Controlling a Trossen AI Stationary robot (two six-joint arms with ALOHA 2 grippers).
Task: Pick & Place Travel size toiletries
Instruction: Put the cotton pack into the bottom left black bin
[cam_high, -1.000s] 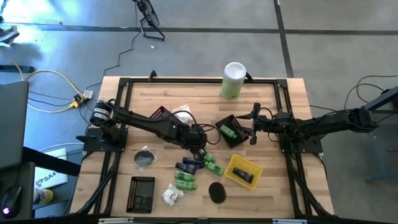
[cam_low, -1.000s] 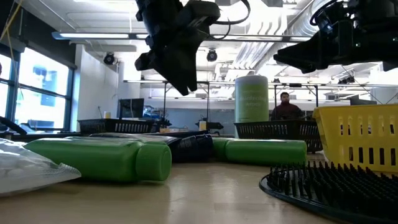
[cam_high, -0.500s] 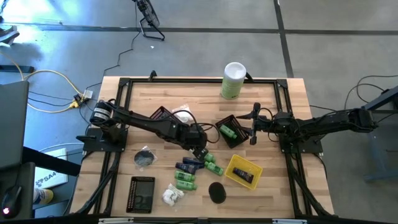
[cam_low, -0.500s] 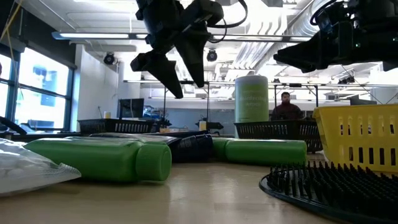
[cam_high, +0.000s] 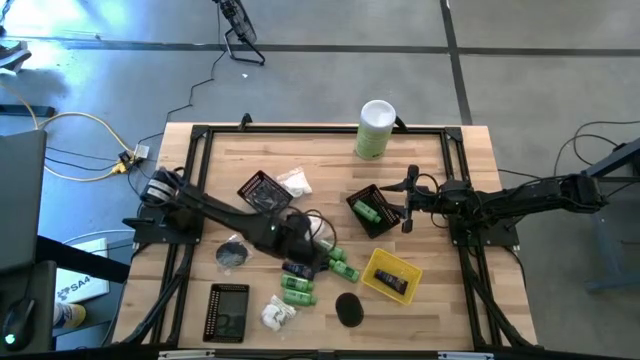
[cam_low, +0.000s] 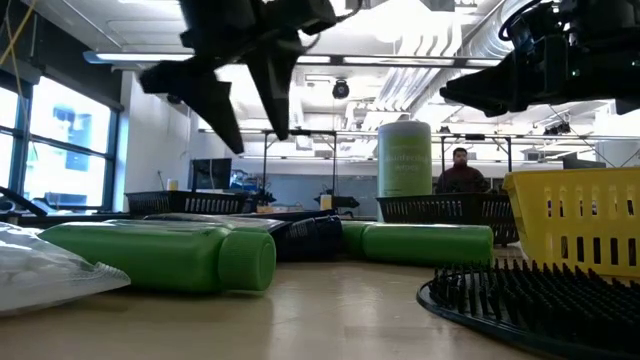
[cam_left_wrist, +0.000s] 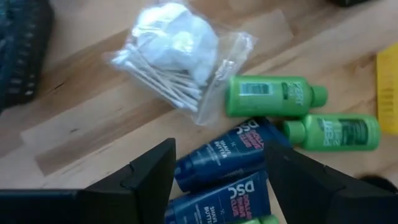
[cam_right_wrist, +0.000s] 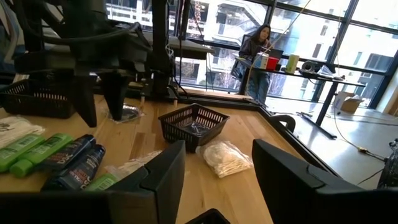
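The left gripper (cam_high: 300, 250) hangs over the middle of the desk (cam_high: 440, 310), its fingers (cam_left_wrist: 146, 177) spread apart and empty. Directly below sit the navy tubes (cam_left_wrist: 224, 155), at 6 o'clock from the black basket (cam_high: 262, 190). The green bottles (cam_left_wrist: 273, 96) lie just beside them toward 3 o'clock, and a clear packet of cotton swabs (cam_left_wrist: 180, 56) rests near them.

The tubes look light, soft-walled and somewhat slick, so a squeeze across the flat middle of the body should hold better than one near the cap. They lie touching each other, so taking one alone may nudge its neighbour.

The right gripper (cam_high: 408, 200) waits at 3 o'clock above another black basket (cam_high: 392, 222) holding a green bottle, fingers apart.
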